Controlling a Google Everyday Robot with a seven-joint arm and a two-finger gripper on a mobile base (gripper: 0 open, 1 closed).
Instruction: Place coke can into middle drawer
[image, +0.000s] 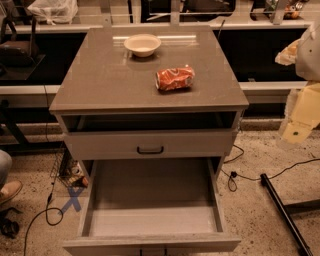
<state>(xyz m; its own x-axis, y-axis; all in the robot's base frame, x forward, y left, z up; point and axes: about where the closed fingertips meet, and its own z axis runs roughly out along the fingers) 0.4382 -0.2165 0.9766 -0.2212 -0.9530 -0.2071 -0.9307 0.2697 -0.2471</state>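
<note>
The coke can (175, 78), red, dented and with white lettering, lies on its side on the grey cabinet top (100, 80), right of centre. The middle drawer (150, 220) is pulled out wide below, showing a plain grey floor with nothing in it. My gripper (295, 131) hangs at the right edge of the camera view, beside the cabinet, to the right of the can and higher than it, holding nothing that I can see.
A cream-white bowl (142, 44) stands at the back of the cabinet top. A shut drawer front with a black handle (150, 149) sits above the open drawer. Cables (235, 175) and a black rod (285, 212) lie on the floor at right. A person's shoe (9, 190) is at left.
</note>
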